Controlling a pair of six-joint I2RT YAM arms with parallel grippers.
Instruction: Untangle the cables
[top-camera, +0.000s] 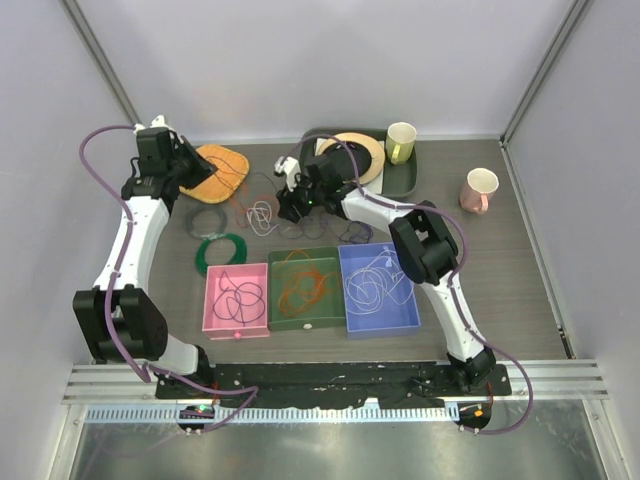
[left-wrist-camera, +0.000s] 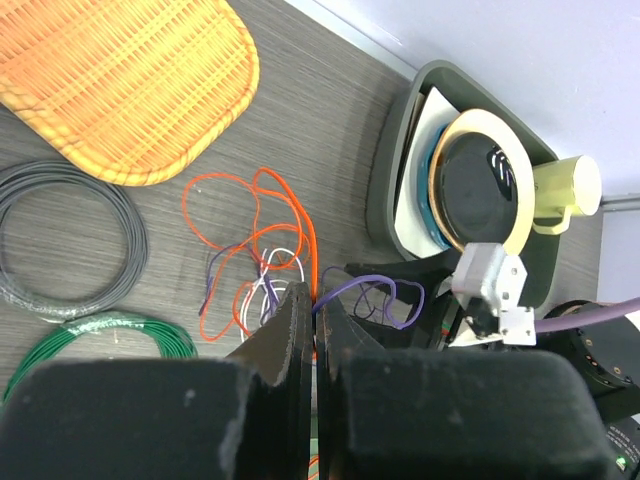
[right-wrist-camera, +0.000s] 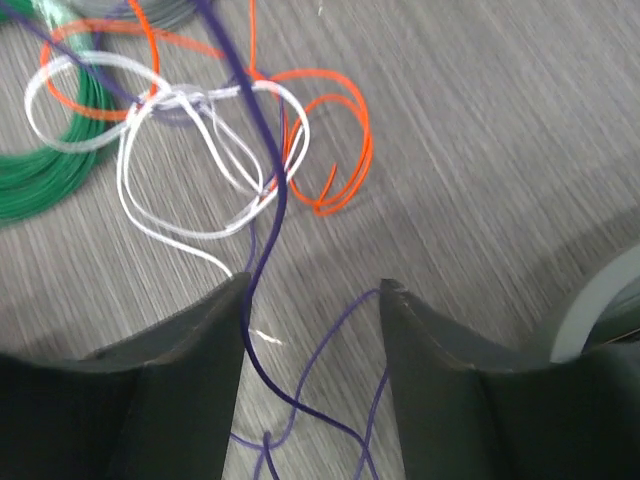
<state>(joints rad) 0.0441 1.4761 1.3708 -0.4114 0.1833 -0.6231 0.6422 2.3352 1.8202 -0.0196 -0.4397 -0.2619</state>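
Looming dark and close, parted jaws of right gripper (right-wrist-camera: 312, 285), nothing pinched; purple cable (right-wrist-camera: 268, 230) running down through the gap, hard by one finger. Just beyond, on the grey table (top-camera: 500, 260), knotted cables (top-camera: 262, 213): white cable (right-wrist-camera: 185, 98) looped over orange cable (right-wrist-camera: 345, 150) (purple across both). Beside the tangle, green coil (left-wrist-camera: 100, 328) and grey coil (left-wrist-camera: 138, 240); nearer the arm bases, pink tray (top-camera: 237, 329), green tray (top-camera: 307, 323), blue tray (top-camera: 383, 326), each with loose cable inside. Further left, above wicker mat (top-camera: 222, 165), left gripper (left-wrist-camera: 312, 300), fingers pressed together, orange and purple cables held between.
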